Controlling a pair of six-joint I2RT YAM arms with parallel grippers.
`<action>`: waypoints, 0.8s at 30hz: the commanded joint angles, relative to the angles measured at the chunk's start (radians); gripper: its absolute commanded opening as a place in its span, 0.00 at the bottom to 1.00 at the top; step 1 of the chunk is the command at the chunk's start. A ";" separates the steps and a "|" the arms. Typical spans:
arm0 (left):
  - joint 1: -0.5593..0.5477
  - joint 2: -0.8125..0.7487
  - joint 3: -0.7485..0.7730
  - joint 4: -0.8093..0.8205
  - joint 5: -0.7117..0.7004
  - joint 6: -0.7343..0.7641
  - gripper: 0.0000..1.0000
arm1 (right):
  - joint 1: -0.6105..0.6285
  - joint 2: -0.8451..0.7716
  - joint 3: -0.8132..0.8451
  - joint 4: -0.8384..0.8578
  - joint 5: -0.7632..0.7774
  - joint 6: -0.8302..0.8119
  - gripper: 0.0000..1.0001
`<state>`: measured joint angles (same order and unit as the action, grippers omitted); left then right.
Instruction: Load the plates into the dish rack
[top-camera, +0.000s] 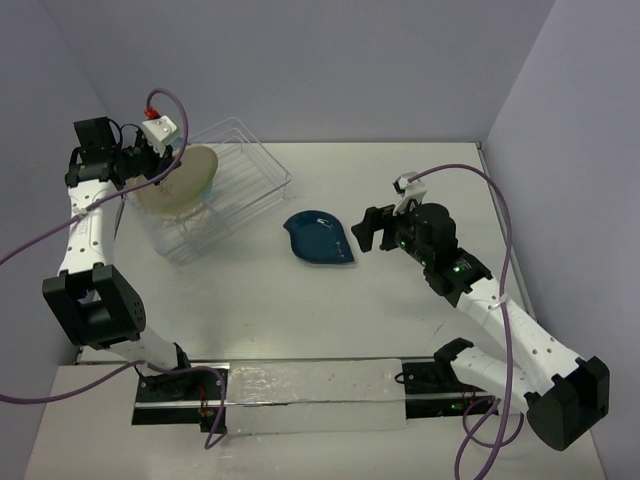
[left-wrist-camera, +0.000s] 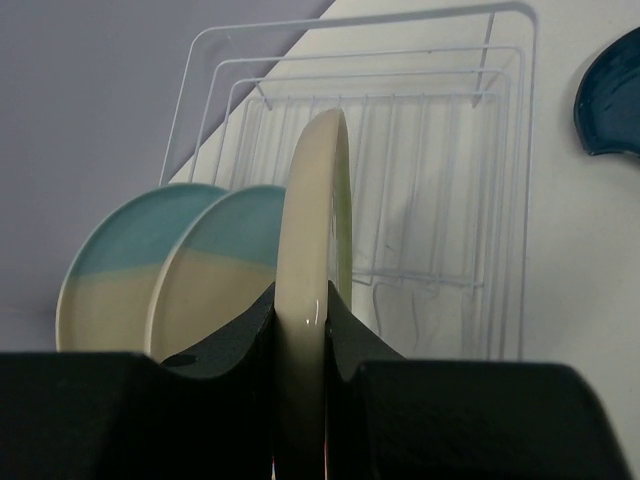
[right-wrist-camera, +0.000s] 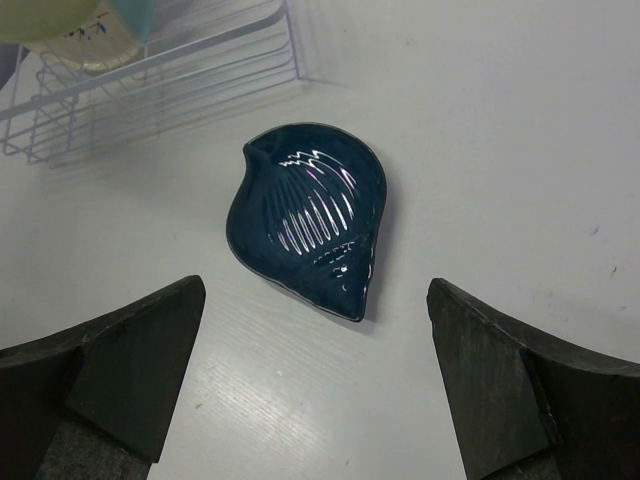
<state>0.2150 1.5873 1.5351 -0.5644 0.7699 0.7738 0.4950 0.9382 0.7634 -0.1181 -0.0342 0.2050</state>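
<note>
**Cream plate held on edge over the rack; leaf plate lay on the desk**

The left jaws were clamped on the cream plate (top-camera: 185, 178) (left-wrist-camera: 315, 200), pinching its lower rim from both sides in the left wrist view. The plate stood on edge, nearly upright, above the near-left part of the dish rack (top-camera: 255, 165) (left-wrist-camera: 505, 200). Whether its rim already touched the rack's ribs could not be told.

Just to its left in the wrist view, two beige plates with light-blue sections (left-wrist-camera: 110, 260) (left-wrist-camera: 225, 260) stood upright in the rack, one close behind the other. The rest of the rack's slots to the right held nothing.

The dark-teal leaf-shaped plate (top-camera: 320, 238) (right-wrist-camera: 305, 230) lay flat on the white desk (top-camera: 400, 310), face up, to the right of the rack and apart from it. Its pointed end was turned away from the rack.

The right jaws were spread wide and held nothing. They hung above the desk just on the right side of the leaf plate, which showed between the two fingers (right-wrist-camera: 130, 360) in the right wrist view, not touched by either.
</note>
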 joint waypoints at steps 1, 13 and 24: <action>0.017 -0.029 0.012 0.118 0.077 0.094 0.00 | 0.004 0.024 0.058 0.001 0.028 0.014 1.00; 0.026 0.042 0.021 -0.011 0.068 0.248 0.00 | 0.004 0.073 0.087 0.001 0.005 0.021 1.00; 0.045 0.111 0.089 -0.039 0.073 0.274 0.00 | 0.004 0.095 0.107 0.000 -0.004 0.022 1.00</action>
<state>0.2302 1.6776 1.5611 -0.5976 0.8618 0.9754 0.4950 1.0248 0.8153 -0.1294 -0.0387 0.2199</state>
